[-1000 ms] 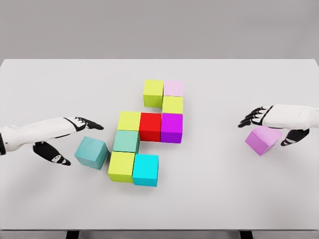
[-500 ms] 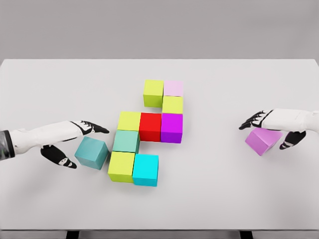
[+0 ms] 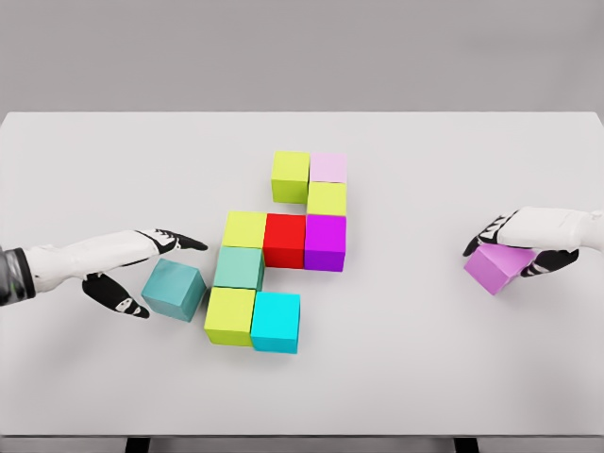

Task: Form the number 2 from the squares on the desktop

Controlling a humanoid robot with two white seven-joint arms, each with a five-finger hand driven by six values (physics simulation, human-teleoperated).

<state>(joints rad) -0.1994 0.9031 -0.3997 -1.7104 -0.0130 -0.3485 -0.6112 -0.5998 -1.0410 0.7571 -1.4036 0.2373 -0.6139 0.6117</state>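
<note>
Nine cubes (image 3: pixel 283 241) sit joined mid-bench (image 3: pixel 425 368). A teal cube (image 3: pixel 174 288) lies just left (tilted), between the left robot hand's (image 3: pixel 142 269) spread fingers. Far right, the right robot hand (image 3: pixel 524 247) curls over a violet cube (image 3: pixel 495 267), grip uncertain

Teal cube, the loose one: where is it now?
Head view, left side: the teal cube sits on the table under the left hand, just left of the assembled blocks.

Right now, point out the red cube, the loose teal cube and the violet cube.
red cube (image 3: pixel 284 238), head view, front face.
loose teal cube (image 3: pixel 173 289), head view, left face.
violet cube (image 3: pixel 494 265), head view, top face.
</note>
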